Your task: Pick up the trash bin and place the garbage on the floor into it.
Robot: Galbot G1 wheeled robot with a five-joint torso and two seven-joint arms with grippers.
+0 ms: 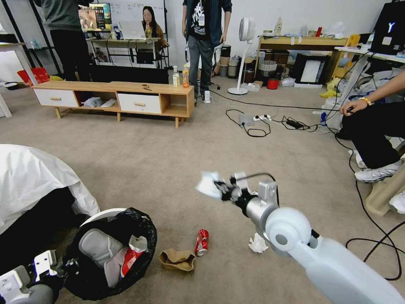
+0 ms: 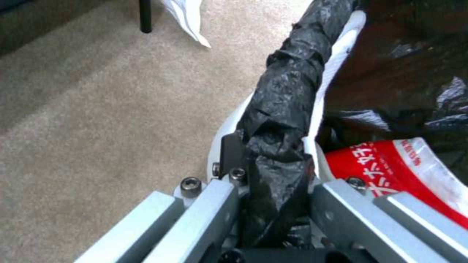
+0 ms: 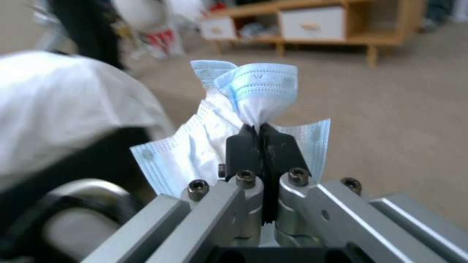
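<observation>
Head view puts the right claw out over the floor, pinched shut on a crumpled blue-and-white face mask, well above the carpet and off to the right of the trash bin. The left claw is clamped on the bin's rim, where the black bag folds over the white edge; the bin is tipped with its mouth facing up toward the camera, a red snack wrapper already inside. On the carpet just beside the bin lie torn brown cardboard, a red soda can and a white tissue.

The mask is held by a small bunched fold only, so a quick swing could shake it loose short of the bin. A light mask may also drift and catch on the rim or fall outside. The left grip is on slick bag plastic, so the bin might slip or tilt further and spill.
</observation>
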